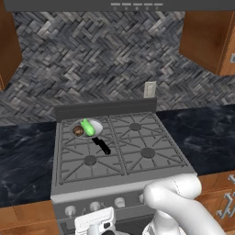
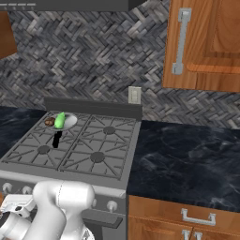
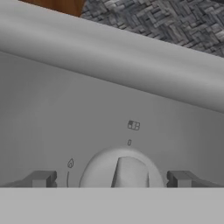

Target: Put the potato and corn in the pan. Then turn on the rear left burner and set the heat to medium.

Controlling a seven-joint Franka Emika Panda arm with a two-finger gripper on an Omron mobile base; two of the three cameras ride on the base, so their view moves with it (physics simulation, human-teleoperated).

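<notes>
You see the pan sitting on the rear left burner of the stove, with its short black handle pointing toward the front of the cooktop. Inside the pan the potato lies at the left side and the corn lies just beside it, touching or almost touching; from the right base view the corn looks bright green and stands above the pan rim, with the potato to its left. The gripper is down at the front panel of the stove, and its two fingers are wide apart, holding nothing. In the hand view you find a round grey knob between the two fingertips, one tip on each side of it and not touching it. The knob's raised bar points nearly upright in that view. In the left base view the hand is low, in front of the row of knobs.
</notes>
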